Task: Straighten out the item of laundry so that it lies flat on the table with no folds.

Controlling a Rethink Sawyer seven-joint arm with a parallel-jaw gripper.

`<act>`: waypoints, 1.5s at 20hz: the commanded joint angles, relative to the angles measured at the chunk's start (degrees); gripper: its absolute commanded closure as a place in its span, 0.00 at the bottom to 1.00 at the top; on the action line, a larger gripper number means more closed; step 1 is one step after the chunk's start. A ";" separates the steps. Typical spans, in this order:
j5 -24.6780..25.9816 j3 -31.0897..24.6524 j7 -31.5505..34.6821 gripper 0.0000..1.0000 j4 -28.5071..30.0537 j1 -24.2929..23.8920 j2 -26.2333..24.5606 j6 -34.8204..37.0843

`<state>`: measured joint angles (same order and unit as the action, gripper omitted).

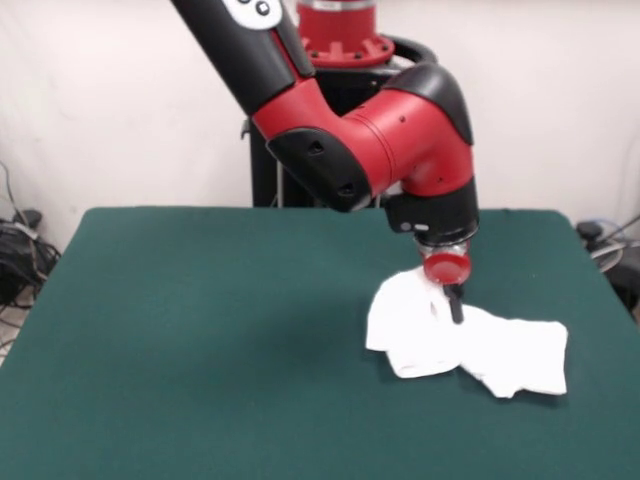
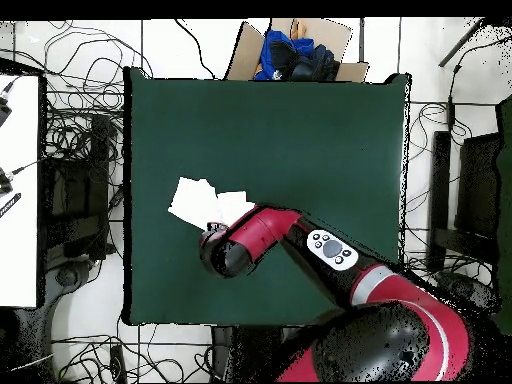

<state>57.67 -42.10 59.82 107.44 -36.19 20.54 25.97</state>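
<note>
This is a robotics lab. A pedestal-mounted red and black robot arm [image 1: 370,140] stands at a green counter [image 2: 300,130] against a bare white wall [image 1: 120,100], with tangled cables [image 2: 75,130] across the tiled floor [image 2: 425,60] and a cardboard box [image 2: 295,50] of blue cloth.

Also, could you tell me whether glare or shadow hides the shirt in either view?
Front view: even light, the T-shirt bright but readable, a soft shadow beneath the gripper. Overhead view: no glare, though the arm covers the shirt's nearer edge.
</note>
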 commanded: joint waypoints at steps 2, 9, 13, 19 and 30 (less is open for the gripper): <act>3.97 2.37 -5.11 0.00 -6.79 -0.57 -3.90 0.45; 3.35 2.20 -5.42 0.00 -6.80 -0.57 -4.08 1.23; 3.15 2.27 -5.22 1.00 -6.83 -0.34 -3.98 1.36; 3.34 2.57 -4.57 1.00 -6.79 -0.01 -3.52 0.88; 1.45 -1.27 -4.30 1.00 -1.03 -2.61 4.08 -0.60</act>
<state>57.71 -42.42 59.82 107.02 -37.14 21.21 25.23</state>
